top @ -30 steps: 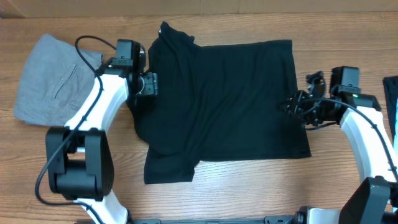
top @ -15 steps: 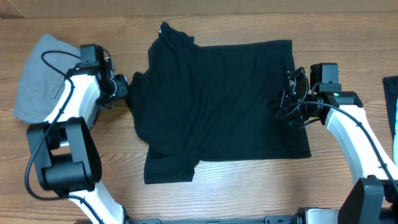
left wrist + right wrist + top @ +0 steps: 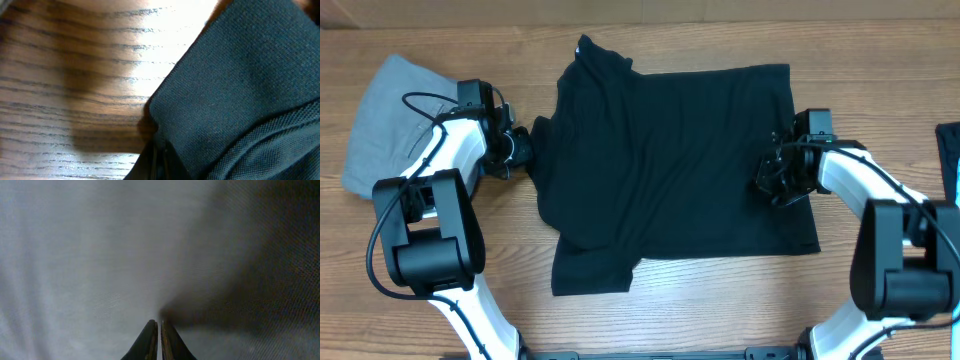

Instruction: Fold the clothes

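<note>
Overhead, we see the clothes [image 3: 670,160] spread flat and black across the middle of the bench [image 3: 720,310], nearer its far edge, with one sleeve hanging toward the near edge. The left fingers [image 3: 525,150] sit at the garment's left border, and the grey trousers [image 3: 385,125] lie just behind that arm, toward the far left corner. The right fingers [image 3: 768,180] rest on the cloth just inside its right border.

Left wrist: we look along bare wood to a hemmed edge of the black fabric. The fingers show only as a dark sliver at the bottom, clenched, with the hem running into them.

Right wrist: both fingers are pressed together, and a shadow falls at their tips, so we cannot tell whether they have nipped any cloth.

We read this as straightening before a fold, with no part of the garment turned over yet. Next, the left arm needs to draw its edge out to the left without dragging the rest askew. The right pinch looks thin and could slip.
</note>
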Robot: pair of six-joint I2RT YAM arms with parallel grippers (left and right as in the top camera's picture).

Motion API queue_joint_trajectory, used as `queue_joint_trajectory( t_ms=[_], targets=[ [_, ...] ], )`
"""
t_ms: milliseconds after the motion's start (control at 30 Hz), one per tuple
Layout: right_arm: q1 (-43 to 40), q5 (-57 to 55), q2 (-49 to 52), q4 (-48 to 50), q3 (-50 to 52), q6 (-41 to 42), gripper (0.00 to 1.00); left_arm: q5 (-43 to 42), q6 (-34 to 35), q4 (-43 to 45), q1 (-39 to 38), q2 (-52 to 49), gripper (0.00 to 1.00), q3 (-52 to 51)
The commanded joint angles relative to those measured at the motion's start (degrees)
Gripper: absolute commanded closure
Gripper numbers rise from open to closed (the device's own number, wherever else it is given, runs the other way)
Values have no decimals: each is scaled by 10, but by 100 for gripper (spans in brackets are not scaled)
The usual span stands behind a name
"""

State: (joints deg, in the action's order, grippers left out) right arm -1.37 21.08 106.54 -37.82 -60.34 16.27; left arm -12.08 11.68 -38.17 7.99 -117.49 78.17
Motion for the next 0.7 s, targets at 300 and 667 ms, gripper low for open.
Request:
queue_joint_trajectory(
  t_ms=[300,667],
  targets=[
    [3,-96,18,-17,4,65,92,66,55,-189,72,27,96,101],
    [3,-97,19,-19,4,63,87,-13,-9,-170,74,29,72,115]
  ],
)
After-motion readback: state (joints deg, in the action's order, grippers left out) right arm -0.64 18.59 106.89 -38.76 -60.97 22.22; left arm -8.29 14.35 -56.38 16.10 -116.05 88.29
